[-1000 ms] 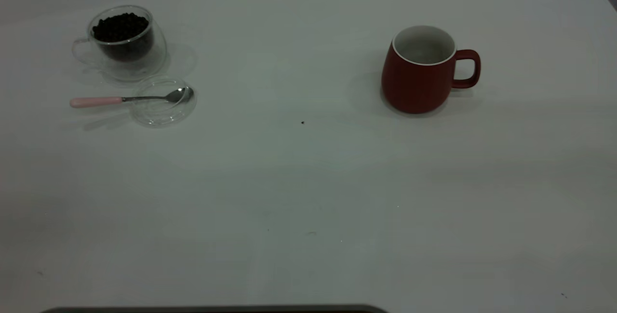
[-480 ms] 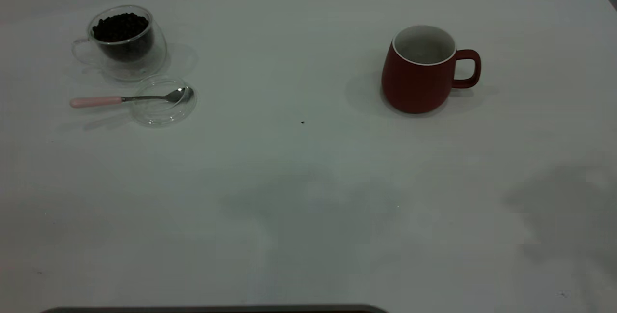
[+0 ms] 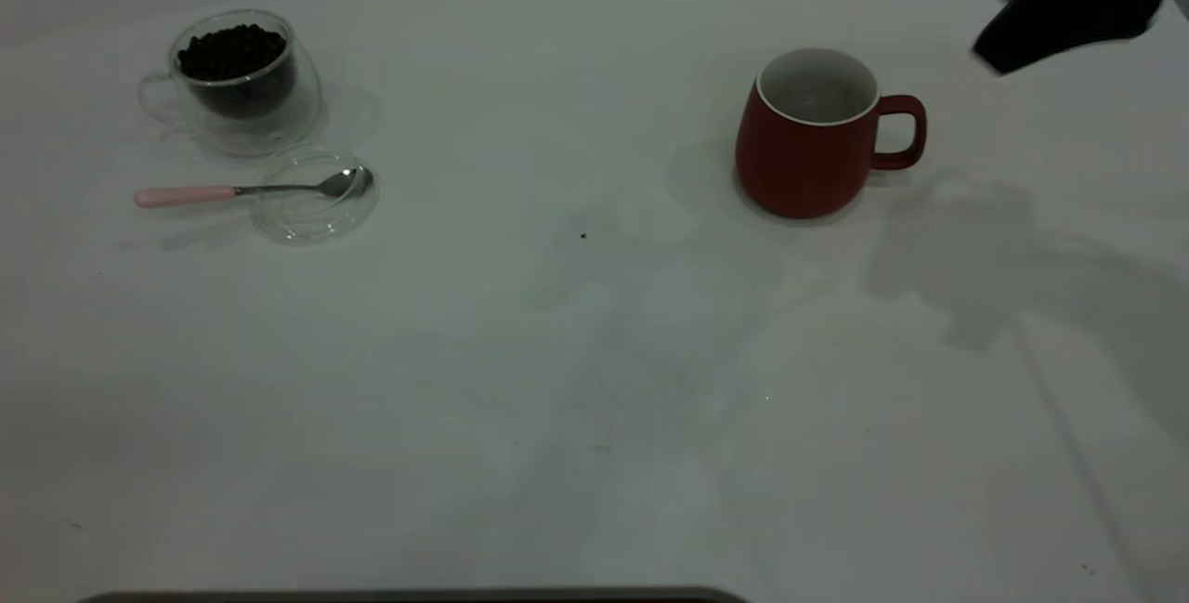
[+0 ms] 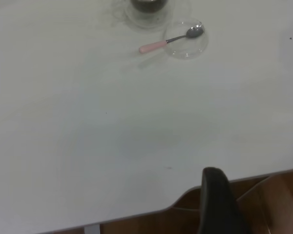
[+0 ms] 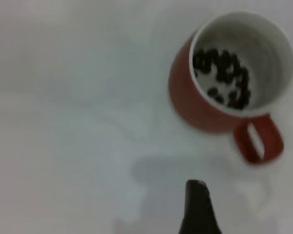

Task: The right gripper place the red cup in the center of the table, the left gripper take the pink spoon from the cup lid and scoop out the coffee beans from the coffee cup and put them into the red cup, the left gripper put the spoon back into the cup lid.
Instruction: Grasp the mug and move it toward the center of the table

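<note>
Hovering right gripper (image 3: 1068,4) hangs beyond red cup (image 3: 806,143).

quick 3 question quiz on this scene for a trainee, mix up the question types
1. True or false: the pink spoon rests with its bowl on the cup lid.
2. The red cup stands: A) table centre B) right of centre C) beside the coffee cup.
3. What does the right wrist view show inside the red cup?

Key: 1 true; 2 B; 3 some dark coffee beans.
</note>
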`<state>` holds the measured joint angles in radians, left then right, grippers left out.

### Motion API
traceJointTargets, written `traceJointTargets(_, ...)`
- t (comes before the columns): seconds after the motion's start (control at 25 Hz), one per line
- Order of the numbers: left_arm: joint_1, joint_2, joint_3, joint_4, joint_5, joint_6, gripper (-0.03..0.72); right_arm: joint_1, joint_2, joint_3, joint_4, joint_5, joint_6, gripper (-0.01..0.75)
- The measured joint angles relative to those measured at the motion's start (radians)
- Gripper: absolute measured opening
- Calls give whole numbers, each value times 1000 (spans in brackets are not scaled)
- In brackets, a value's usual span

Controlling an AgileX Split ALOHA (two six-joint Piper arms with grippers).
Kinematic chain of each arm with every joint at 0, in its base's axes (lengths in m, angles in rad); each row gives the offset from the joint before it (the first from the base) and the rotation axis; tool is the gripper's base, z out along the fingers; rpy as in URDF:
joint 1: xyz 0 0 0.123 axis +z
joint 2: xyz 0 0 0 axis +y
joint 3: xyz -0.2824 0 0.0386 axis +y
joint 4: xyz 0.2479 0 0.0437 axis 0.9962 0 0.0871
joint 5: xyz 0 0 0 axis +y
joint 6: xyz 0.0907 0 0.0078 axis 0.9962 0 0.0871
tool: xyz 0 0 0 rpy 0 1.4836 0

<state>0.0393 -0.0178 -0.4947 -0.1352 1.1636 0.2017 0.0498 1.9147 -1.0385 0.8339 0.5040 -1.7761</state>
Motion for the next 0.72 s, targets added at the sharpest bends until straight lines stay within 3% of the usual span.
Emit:
traceJointTargets(0.2, 0, 0, 0, 0, 0, 0, 461, -2, 181, -111, 198, -34, -330, 558)
traceJointTargets(0.72, 0, 0, 0, 0, 0, 0, 461, -13, 460, -275, 280, -49, -339, 558)
